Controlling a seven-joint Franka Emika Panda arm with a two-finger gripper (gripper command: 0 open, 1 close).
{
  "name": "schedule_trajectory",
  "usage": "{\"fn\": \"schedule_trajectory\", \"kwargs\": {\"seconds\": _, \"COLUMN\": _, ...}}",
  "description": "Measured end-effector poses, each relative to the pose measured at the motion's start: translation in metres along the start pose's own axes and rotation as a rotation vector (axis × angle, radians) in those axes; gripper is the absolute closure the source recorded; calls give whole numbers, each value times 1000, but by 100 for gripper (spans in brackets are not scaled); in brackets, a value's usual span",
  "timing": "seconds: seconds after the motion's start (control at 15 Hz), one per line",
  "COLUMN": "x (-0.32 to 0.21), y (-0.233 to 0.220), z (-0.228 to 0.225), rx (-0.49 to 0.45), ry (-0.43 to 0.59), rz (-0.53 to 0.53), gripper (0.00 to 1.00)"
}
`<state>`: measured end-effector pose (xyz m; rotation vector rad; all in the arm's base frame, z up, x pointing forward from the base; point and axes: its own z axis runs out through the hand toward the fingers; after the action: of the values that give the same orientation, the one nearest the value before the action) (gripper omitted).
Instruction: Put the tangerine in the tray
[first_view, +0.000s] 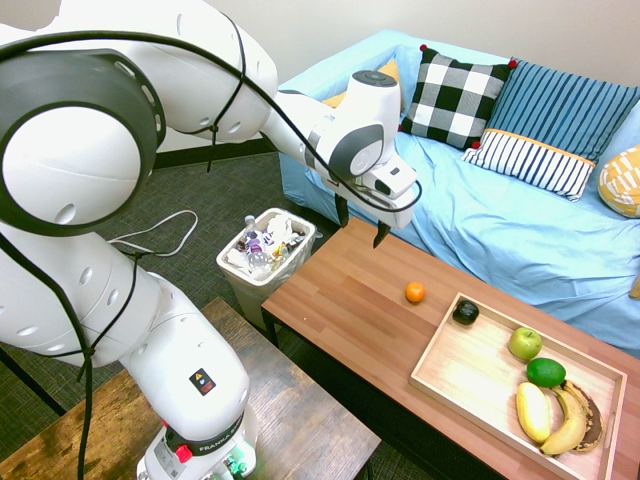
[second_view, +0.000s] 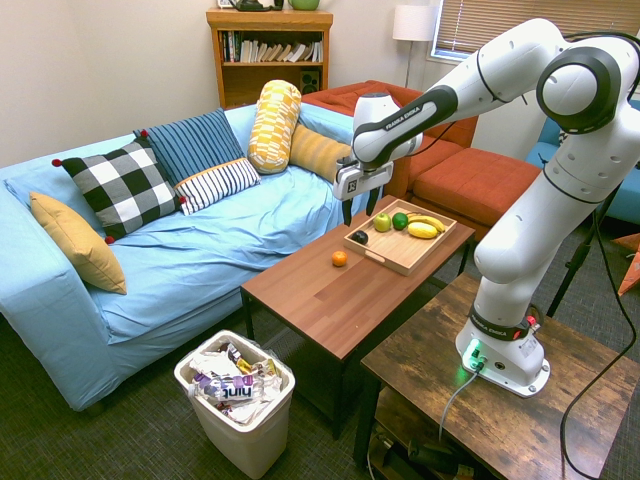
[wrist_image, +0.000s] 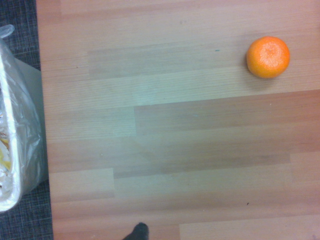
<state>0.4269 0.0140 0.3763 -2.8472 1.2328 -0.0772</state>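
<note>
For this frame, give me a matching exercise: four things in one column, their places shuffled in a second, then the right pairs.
Things:
1. tangerine
2. avocado
3. gripper
4. waste bin

Places:
A. in the air above the coffee table, holding nothing
B. on the floor at the table's end
C. on the bare tabletop, outside the tray
D. inside the tray, in the corner nearest the tangerine

Pairs: 1-C, 2-D, 3-A, 4-B
</note>
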Motion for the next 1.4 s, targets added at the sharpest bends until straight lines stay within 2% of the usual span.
{"fn": "schedule_trajectory", "kwargs": {"seconds": 0.27, "x": 8, "y": -7, "z": 3, "rx": -7, "ry": 1, "rz": 8, "gripper": 0}}
{"fn": "schedule_trajectory", "kwargs": {"seconds": 0.4, "x": 26, "y": -14, "z": 14, "rx": -16, "ry": 26, "rz": 48, "gripper": 0}}
{"fn": "schedule_trajectory", "kwargs": {"seconds": 0.87, "x": 95, "y": -27, "z": 127, "rx": -97, "ry": 34, "rz": 230, "gripper": 0}}
{"fn": "schedule_trajectory", "kwargs": {"seconds": 1.13, "x": 130, "y": -28, "z": 179, "rx": -148, "ry": 30, "rz": 300, "gripper": 0}}
{"fn": "schedule_trajectory", "kwargs": {"seconds": 1.4, "x": 157, "y": -33, "z": 216, "rx": -159, "ry": 15, "rz": 358, "gripper": 0}}
